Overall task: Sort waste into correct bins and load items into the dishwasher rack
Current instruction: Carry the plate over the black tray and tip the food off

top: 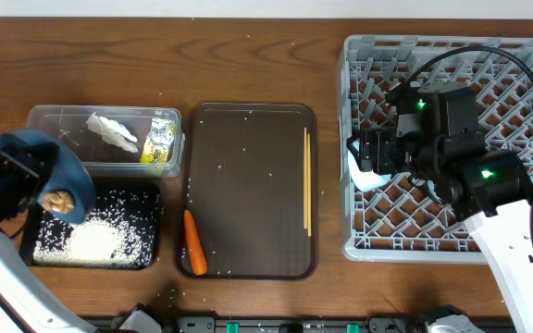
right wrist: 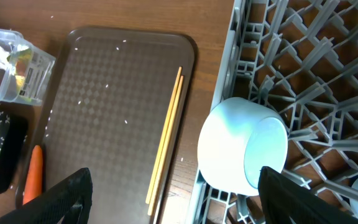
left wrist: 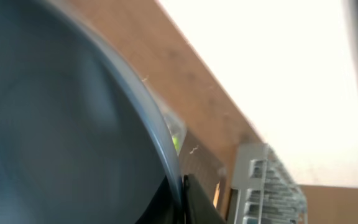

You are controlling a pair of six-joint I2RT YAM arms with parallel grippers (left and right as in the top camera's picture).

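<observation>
Tissue (top: 111,129) and wrapper (top: 160,143) are already in the clear tub (top: 44,116) and rice (top: 91,240) covers the black tray (top: 146,254). Over that tray the left claw (top: 17,171), pinching the blue plate (top: 63,166), tilts a brown lump (top: 58,200), while carrot (top: 194,245) and chopsticks (top: 307,180) wait on the serving tray (top: 248,166). The right claw (right wrist: 174,180) hangs spread over the rack (top: 526,55), and its wrist view shows plainly what the overhead half hides: the pale bowl (right wrist: 241,146) tipped against the rack's wall.

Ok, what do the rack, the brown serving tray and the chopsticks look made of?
Rack: grey moulded plastic, matte, judging by its uniform ribbed lattice.
Serving tray: probably plastic too, dark brown with a fine embossed diamond texture, low sheen.
Chopsticks: pale tan, thin and unglossy, so likely wood or bamboo; can't tell which.
</observation>
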